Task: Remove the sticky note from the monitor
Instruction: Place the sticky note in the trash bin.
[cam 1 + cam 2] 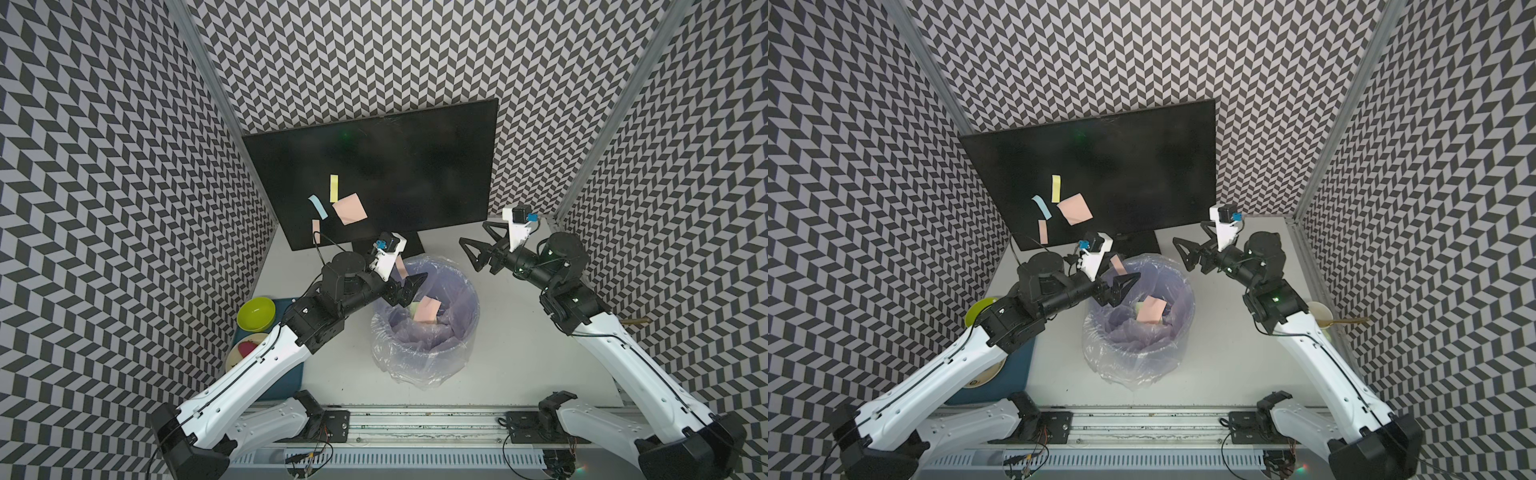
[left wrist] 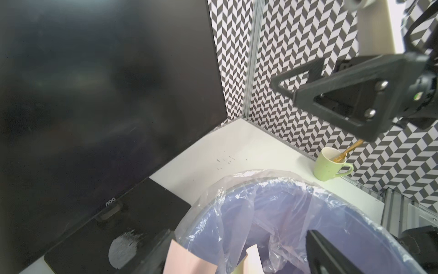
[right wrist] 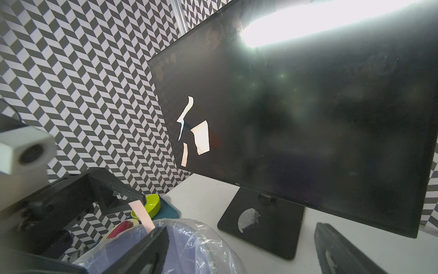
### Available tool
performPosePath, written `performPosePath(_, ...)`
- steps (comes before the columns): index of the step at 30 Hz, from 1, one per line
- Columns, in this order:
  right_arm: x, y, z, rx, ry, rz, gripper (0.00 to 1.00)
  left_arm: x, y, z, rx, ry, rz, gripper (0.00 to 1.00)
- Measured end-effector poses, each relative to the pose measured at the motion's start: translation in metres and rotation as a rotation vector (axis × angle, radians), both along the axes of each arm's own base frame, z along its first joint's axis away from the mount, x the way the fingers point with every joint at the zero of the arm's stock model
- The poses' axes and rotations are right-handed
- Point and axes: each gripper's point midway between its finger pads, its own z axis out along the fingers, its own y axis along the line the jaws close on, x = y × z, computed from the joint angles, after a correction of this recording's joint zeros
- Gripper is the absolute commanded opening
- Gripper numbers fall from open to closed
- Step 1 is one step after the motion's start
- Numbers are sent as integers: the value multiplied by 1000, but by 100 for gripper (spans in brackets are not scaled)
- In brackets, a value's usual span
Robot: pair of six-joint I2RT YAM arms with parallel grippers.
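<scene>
The bin (image 1: 424, 365) crowds the monitor (image 1: 395, 166) front; bare table (image 1: 523, 353) lies to its right.

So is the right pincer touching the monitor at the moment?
Apart. The left wrist view shows a stretch of patterned wall between the open right pincer and the monitor edge.

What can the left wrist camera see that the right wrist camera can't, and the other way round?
Only the left wrist view shows the green mug with a golden spoon in it, standing by the patterned wall. Only the right wrist view shows the sticky notes on the screen and the lime bowl. Both show the monitor, its stand base, the lined bin and a pink strip at the bin's rim.
</scene>
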Motion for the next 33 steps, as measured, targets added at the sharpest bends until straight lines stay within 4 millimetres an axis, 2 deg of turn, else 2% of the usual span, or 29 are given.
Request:
performPosePath(6, -2, -3, -2, 0, -1, -11, 99, -1, -11, -23, 34, 71, -45, 91)
performPosePath(9, -2, -3, -6, -2, 6, -16, 99, 9, -10, -45, 104, 106, -4, 92)
performPosePath(14, -1, -3, -9, -5, 13, -17, 99, 31, 4, -56, 188, 109, 129, 92)
performPosePath(27, -1, -4, -9, -5, 13, -18, 99, 29, 11, -39, 179, 75, 156, 95)
performPosePath(33, -1, -4, -9, -5, 13, -18, 99, 37, 21, -36, 222, 72, 211, 97)
